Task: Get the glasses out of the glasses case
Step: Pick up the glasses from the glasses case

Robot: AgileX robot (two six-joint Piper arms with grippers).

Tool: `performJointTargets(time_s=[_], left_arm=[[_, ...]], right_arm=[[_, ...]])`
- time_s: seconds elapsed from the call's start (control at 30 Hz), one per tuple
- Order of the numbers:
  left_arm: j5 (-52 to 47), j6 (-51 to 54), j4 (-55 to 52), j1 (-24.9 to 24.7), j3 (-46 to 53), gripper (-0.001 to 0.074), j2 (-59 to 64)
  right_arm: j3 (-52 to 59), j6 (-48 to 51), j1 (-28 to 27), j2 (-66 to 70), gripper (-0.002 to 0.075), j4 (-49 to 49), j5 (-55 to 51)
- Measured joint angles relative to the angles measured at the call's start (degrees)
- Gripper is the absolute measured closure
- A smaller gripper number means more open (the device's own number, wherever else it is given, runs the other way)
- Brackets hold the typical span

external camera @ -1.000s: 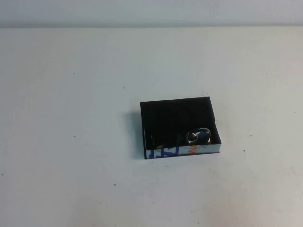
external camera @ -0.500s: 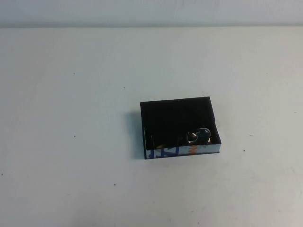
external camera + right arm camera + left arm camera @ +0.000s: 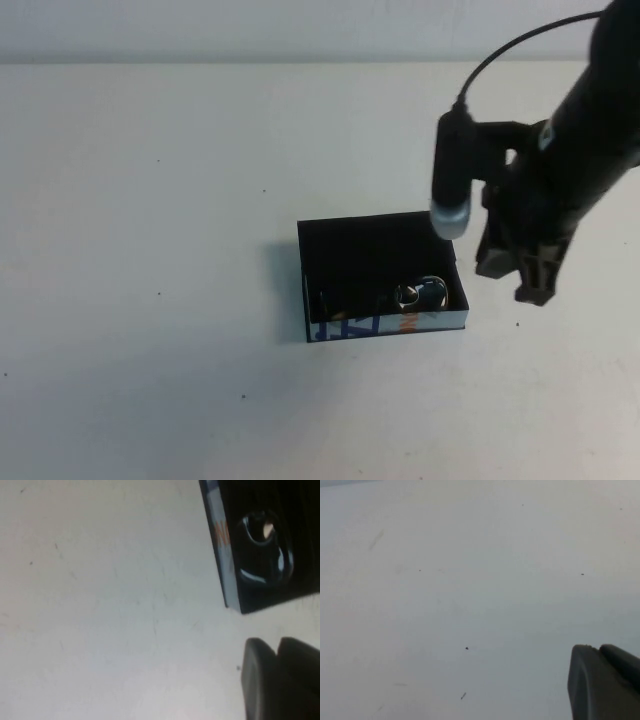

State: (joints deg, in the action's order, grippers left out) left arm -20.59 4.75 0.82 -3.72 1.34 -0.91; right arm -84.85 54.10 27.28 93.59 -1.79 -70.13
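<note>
The glasses case [image 3: 385, 324] is an open black box with a white printed front, lying at the table's middle. The dark glasses [image 3: 420, 292] lie folded inside it, at its front right corner. My right gripper [image 3: 533, 288] hangs above the table just right of the case, fingers pressed together and empty. In the right wrist view the gripper [image 3: 276, 645] is beside the case's corner [image 3: 220, 545], and one lens of the glasses [image 3: 262, 555] shows. My left gripper [image 3: 597, 650] shows only in the left wrist view, shut, over bare table.
The white table [image 3: 150, 300] stretches wide to the left and front of the case. A grey wall runs along the far edge [image 3: 300, 30]. My right arm [image 3: 590, 120] and its camera [image 3: 452, 170] reach over the case's back right corner.
My right arm has come into the high view from the right and now hangs beside the case. The case and the glasses have not moved.
</note>
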Motion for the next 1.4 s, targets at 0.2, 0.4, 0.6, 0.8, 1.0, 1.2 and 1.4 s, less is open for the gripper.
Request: performJointTargets(time_s=[0.2,0.4,0.6,0.8,1.0,1.2,1.4], left_arm=[[0.0,0.0,0.0,0.0,0.0,0.0739,0.0],[0.0,0.0,0.0,0.0,0.0,0.0739,0.0],[0.0,0.0,0.0,0.0,0.0,0.0739,0.0],[0.0,0.0,0.0,0.0,0.0,0.0739,0.0],[0.0,0.0,0.0,0.0,0.0,0.0739,0.0],[0.0,0.0,0.0,0.0,0.0,0.0739,0.0],[0.0,0.0,0.0,0.0,0.0,0.0739,0.0]], right_arm=[[-5.2,8.1,2.3,9.6,0.054,-1.5,0.4],[-6.2,13.5,4.9,14.0,0.0436,1.2,9.7],[-6.6,16.1,5.6,18.1,0.0447,1.4,16.4],[-6.6,16.4,5.6,21.0,0.0454,1.2,18.6],[-6.6,16.5,5.6,22.1,0.0454,-0.1,19.1],[-6.7,16.6,5.3,22.6,0.0454,-2.5,20.0],[-6.7,16.6,4.6,23.5,0.0454,-3.8,20.4]])
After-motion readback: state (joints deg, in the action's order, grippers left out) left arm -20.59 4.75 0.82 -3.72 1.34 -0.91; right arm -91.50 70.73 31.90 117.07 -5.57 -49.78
